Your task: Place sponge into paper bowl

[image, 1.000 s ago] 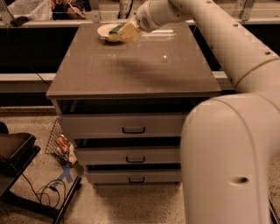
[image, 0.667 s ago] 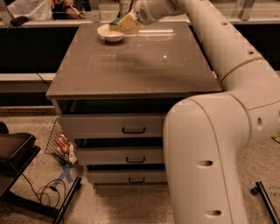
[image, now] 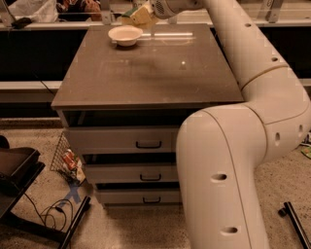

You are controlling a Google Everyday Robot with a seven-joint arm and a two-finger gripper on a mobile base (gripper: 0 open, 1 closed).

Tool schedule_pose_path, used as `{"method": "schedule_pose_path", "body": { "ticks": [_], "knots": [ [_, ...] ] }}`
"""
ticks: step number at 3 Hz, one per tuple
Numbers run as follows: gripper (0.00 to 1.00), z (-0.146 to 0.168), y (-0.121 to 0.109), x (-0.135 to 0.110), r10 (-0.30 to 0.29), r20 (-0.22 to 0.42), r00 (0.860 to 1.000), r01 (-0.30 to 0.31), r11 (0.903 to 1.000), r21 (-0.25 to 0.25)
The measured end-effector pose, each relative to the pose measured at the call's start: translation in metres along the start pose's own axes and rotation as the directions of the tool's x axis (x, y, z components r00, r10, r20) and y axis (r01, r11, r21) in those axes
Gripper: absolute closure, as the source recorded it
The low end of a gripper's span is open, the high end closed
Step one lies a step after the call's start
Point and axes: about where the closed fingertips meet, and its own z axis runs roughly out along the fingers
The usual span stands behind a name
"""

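One slip could spoil this. Your pincer hangs in the air over the far end of the desk. It is closed on the sponge, which sticks out from it with the yellow part showing. The paper bowl sits on the desk below the pincer, a bit off to one side and not right under it. I can see nothing in the bowl.

If you let go here, I think the sponge would hit the rim on the pincer's side or miss the bowl. The bowl looks light, so a bump could tip it or push it along. It also sits near the desk's far edge, so it could slide off.
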Motion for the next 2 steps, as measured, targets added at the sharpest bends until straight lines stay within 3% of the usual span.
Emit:
{"method": "schedule_pose_path", "body": {
  "ticks": [1, 2],
  "knots": [
    [1.0, 0.023, -0.022, -0.004, 0.0, 0.016, 1.0, -0.001, 0.997, 0.078],
    [1.0, 0.045, -0.041, -0.009, -0.015, 0.026, 1.0, 0.01, 0.9867, 0.162]
  ]
}}
